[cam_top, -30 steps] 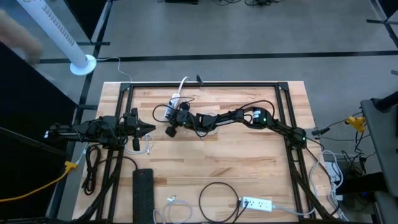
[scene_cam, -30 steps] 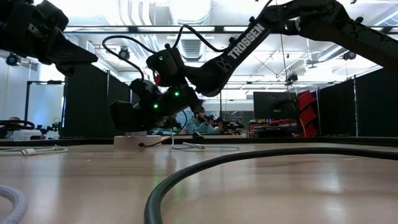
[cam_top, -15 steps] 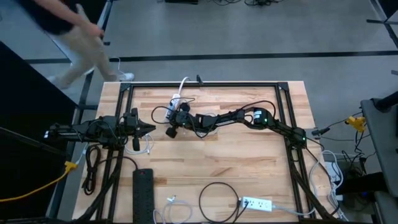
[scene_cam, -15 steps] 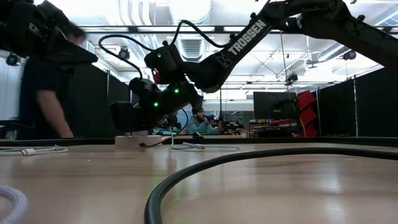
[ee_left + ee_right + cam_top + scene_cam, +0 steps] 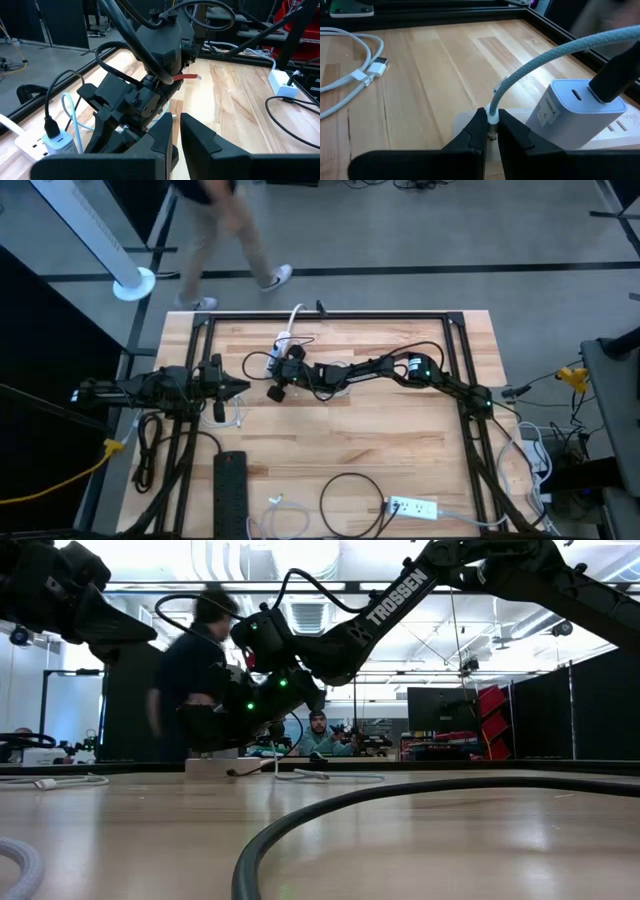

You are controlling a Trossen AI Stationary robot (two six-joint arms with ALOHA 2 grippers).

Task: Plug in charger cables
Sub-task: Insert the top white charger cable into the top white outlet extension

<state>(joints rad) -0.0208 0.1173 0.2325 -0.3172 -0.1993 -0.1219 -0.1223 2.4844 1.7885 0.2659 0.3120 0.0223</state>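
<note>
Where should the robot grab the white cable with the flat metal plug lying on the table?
Probably by the white plug housing just behind the metal tip, coming straight down from above. The white cable lies flat on the table, and the stiff housing gives the gripper something firm; the cord would flex.

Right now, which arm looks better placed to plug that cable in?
The right. Its gripper is shut on the light blue cable right beside the white adapter; the left gripper waits apart, holding nothing.

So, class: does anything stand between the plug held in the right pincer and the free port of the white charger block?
Nothing visible. The right pincer holds the pale braided cable's plug beside the white charger block; its free port is uncovered, next to the black plug.
</note>
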